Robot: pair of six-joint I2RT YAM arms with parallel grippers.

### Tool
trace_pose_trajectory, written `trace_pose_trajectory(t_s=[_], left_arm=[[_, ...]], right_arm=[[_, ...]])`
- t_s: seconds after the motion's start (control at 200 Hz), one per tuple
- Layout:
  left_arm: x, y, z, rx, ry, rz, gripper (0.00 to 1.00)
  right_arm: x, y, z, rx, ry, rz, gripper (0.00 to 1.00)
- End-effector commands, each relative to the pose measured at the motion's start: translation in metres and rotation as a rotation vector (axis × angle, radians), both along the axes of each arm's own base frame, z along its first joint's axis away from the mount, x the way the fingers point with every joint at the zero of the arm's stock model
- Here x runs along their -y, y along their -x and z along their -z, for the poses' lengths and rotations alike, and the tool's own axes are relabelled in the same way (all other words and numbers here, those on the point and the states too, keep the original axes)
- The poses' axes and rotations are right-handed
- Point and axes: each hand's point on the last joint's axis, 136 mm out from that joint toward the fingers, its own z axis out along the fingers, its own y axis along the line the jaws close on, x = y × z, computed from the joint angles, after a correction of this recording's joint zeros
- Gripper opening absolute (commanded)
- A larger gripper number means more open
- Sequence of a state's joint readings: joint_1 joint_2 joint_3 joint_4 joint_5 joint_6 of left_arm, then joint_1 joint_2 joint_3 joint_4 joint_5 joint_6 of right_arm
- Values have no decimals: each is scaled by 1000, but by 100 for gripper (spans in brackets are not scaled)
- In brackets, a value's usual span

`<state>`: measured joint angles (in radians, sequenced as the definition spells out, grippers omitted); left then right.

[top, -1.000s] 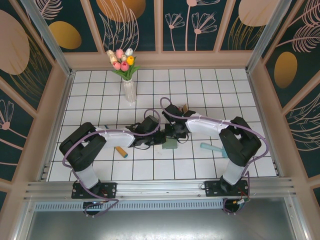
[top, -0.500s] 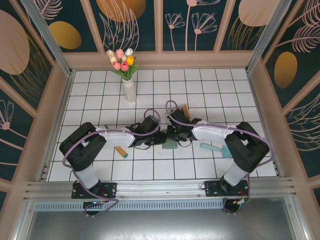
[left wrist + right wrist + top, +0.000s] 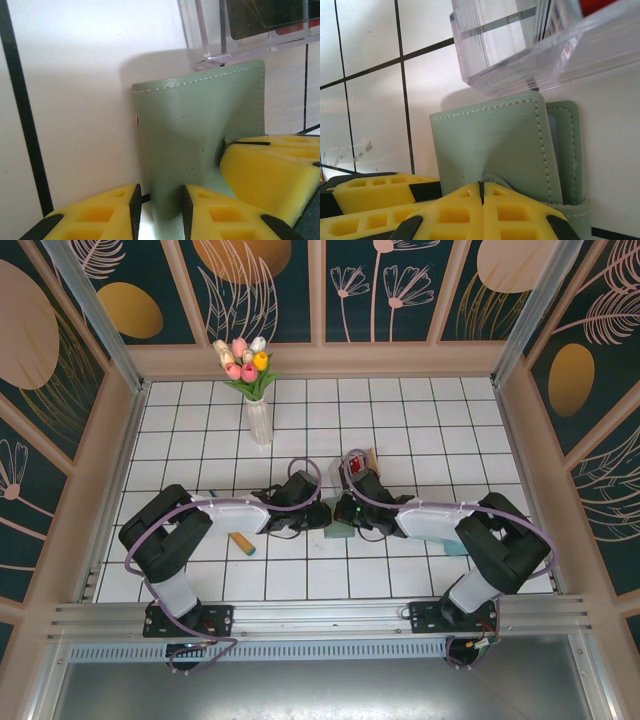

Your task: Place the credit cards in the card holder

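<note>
— From above, where's the wallet (image 3: pixel 340 532)?
— On the near side of the clear box (image 3: pixel 358 461).
— Left wrist?
— Left gripper (image 3: pixel 161 210) straddles the wallet's near edge. Its length runs toward the box.
— Right wrist?
— Right gripper (image 3: pixel 481 192) is closed tight, tips on the wallet, whose stitched end faces the box.

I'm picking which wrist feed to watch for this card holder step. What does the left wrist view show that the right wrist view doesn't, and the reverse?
Left wrist: the left end effector straddling the card holder at its near edge, and the face of a dark card inside the clear box.
Right wrist: the right end effector shut on a flap of the holder, with a stitched second layer peeking out on the right.
Shared: the green holder, with the clear box just beyond it.
</note>
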<state>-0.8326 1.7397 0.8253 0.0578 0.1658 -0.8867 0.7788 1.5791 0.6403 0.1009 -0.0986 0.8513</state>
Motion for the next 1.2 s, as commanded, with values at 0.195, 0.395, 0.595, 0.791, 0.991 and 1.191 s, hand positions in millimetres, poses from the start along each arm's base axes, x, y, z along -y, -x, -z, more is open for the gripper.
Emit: trace_pose_trajectory(t_s=[0.195, 0.395, 0.595, 0.791, 0.991, 1.191], left_arm=[[-2, -2, 5, -9, -43, -10, 31], [-3, -1, 7, -8, -52, -13, 30], [-3, -1, 8, -7, -54, -10, 30], [-2, -1, 9, -8, -49, -5, 31], [-3, -1, 9, -7, -51, -6, 30], [-3, -1, 7, -5, -50, -7, 31]], right_arm=[[53, 51, 42, -293, 342, -90, 0], [9, 0, 3, -196, 271, -166, 0], [-7, -22, -23, -123, 228, -159, 0], [-13, -27, -37, -106, 199, -168, 11], [-11, -31, -47, -90, 193, -156, 7], [0, -19, -31, -137, 242, -158, 0]])
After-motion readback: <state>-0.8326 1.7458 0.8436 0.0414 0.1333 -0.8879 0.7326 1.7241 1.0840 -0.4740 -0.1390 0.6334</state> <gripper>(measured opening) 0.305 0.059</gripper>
